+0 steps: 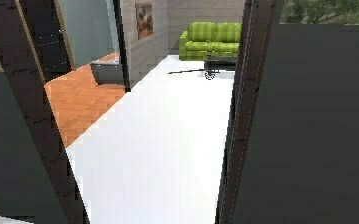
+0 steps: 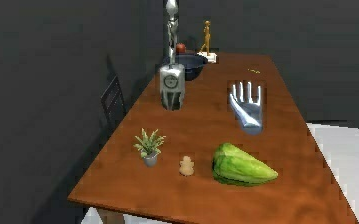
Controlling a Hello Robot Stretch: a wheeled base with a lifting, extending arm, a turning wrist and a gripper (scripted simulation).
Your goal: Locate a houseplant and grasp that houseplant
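A small houseplant (image 2: 149,146) with spiky green leaves in a pale pot stands on the brown wooden table (image 2: 202,125) in the arm side view, near the table's front left corner. A small tan object (image 2: 187,166) lies just right of it.
On the table also lie a green lettuce (image 2: 243,165), a silver hand sculpture (image 2: 246,105), a grey boxy device (image 2: 171,85), a dark bowl (image 2: 191,66) and two statuettes (image 2: 171,25). A dark chair (image 2: 112,100) stands at its left. Ahead, white floor (image 1: 157,140) leads between dark door posts to a green sofa (image 1: 211,40).
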